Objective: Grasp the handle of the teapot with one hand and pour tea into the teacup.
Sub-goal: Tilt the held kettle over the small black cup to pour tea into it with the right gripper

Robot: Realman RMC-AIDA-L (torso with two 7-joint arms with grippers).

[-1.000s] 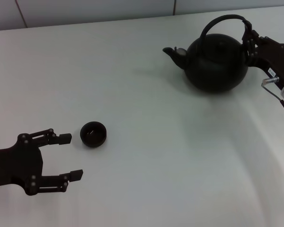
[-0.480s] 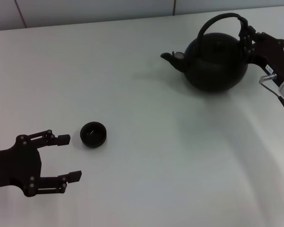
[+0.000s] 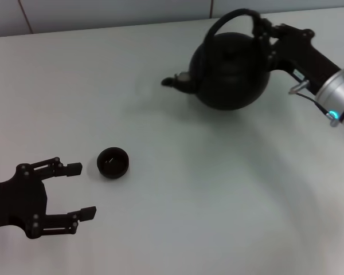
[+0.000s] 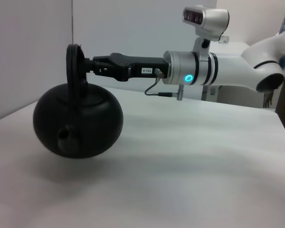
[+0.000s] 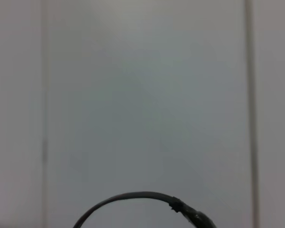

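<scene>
The black teapot (image 3: pixel 229 71) hangs at the far right of the white table, its spout pointing left toward the teacup; in the left wrist view the teapot (image 4: pixel 78 121) casts a shadow under it. My right gripper (image 3: pixel 262 31) is shut on the right side of the arched handle (image 3: pixel 232 14), also seen as the right gripper (image 4: pixel 88 66) on the handle (image 4: pixel 74 64). A thin arc of the handle (image 5: pixel 133 197) shows in the right wrist view. The small black teacup (image 3: pixel 112 162) sits at the near left. My left gripper (image 3: pixel 82 191) stands open just left of the cup, apart from it.
The white table (image 3: pixel 178 217) stretches between the cup and the pot. A grey wall (image 3: pixel 103 11) runs along the table's far edge. My right arm's silver wrist (image 3: pixel 335 91) with a blue light reaches in from the right.
My right gripper has carried the teapot up and to the left, toward the teacup. The left gripper and the cup have stayed put.
</scene>
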